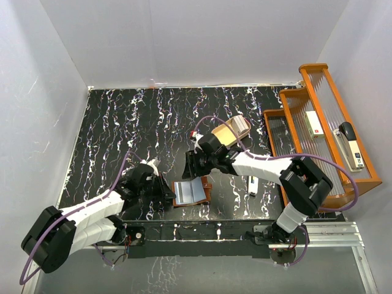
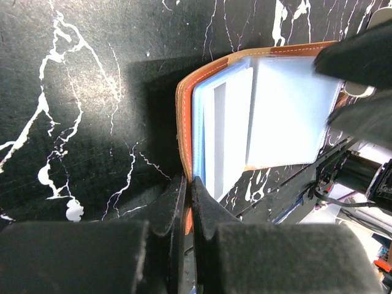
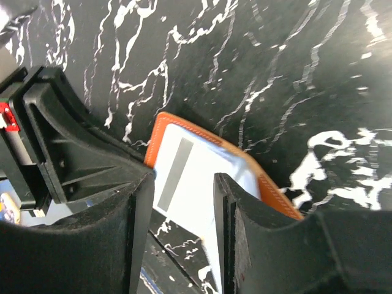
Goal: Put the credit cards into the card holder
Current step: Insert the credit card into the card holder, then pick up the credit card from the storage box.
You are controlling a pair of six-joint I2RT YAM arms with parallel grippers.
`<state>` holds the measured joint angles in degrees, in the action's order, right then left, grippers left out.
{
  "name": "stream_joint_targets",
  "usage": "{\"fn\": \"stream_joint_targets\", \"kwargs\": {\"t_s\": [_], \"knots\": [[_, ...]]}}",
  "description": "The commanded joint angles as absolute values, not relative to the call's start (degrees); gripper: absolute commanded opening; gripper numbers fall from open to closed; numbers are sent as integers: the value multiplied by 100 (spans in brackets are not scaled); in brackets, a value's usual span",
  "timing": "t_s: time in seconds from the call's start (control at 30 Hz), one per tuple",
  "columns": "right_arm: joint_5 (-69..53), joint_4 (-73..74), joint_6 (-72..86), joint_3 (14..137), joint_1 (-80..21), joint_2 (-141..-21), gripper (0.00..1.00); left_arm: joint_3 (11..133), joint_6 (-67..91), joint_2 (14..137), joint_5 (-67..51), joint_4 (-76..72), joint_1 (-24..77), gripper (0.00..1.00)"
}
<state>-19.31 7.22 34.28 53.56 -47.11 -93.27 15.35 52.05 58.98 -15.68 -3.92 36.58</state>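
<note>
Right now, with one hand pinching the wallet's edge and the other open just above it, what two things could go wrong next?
1. The left hand pinches the card holder only at its leather rim, so a push from the open right hand might drag it loose or swing it round.
2. The striped card may not be fully seated in its pocket; it could slip out or jam there.
</note>
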Motion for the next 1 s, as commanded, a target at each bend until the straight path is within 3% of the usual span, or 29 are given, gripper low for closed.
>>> {"fn": "stream_joint_targets", "kwargs": {"t_s": [0.0,0.27,0.67,0.97], "knots": [[-1394,1259,2806,5807,-4337,-8956,43,1705,5053,5637,-1520,-28,3683,0],[-391,2418,1784,7224,-3343,-9484,43,1634,5084,5299,-1610,0,3683,0],[1586,3002,425,9031,-2463,-10825,46,1799,4896,5258,-1608,235,3683,0],[2083,3202,-23,9523,-2207,-11627,51,1733,4957,5385,-1896,-47,3678,0]]}}
